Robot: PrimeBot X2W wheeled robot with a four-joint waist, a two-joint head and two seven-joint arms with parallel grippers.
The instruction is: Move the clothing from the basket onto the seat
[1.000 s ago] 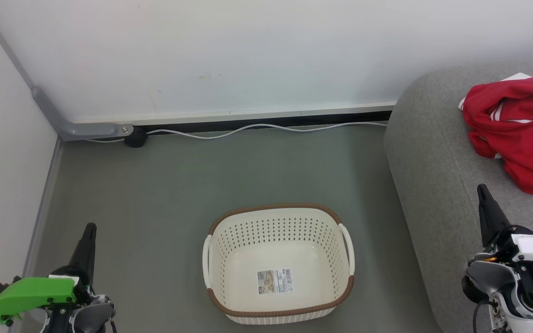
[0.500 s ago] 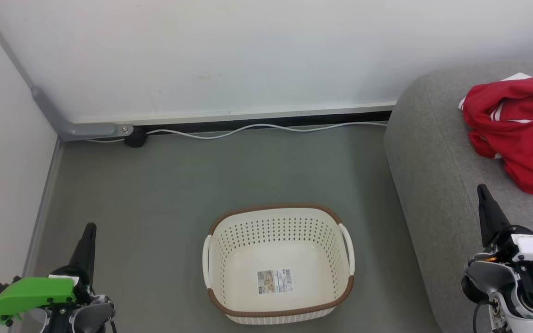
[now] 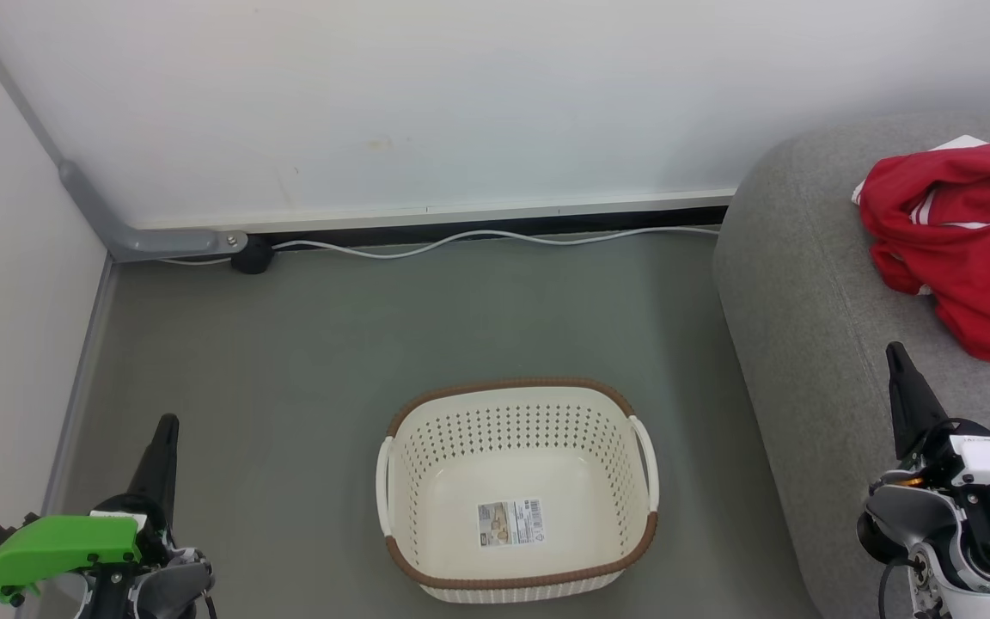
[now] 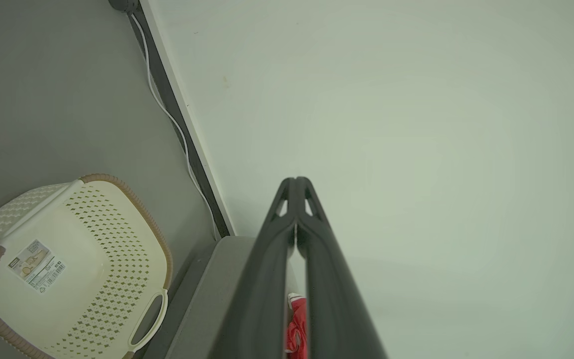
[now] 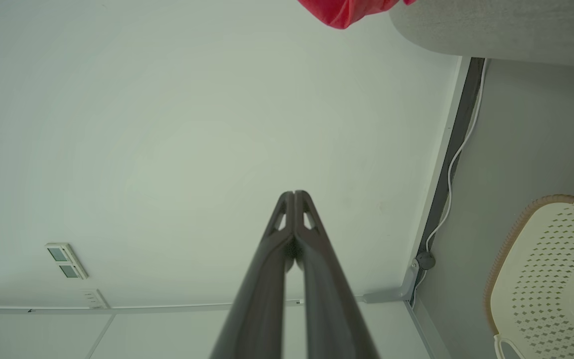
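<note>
Nothing moved; white cable [image 3: 375, 254] behind basket [image 3: 512, 383] — apart.

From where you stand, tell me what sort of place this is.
Likely a corner of a home-style room, perhaps staged: a grey sofa bearing red clothing, a laundry basket on the grey floor, and a cable along a bare white wall.

White wall [image 3: 461, 103] meets grey floor [image 3: 332, 344], white cable [image 3: 426, 246] along the skirting [image 3: 495, 212]

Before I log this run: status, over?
Left gripper and right gripper shut, empty. Clothing on seat; basket empty. Nothing in the way.
</note>
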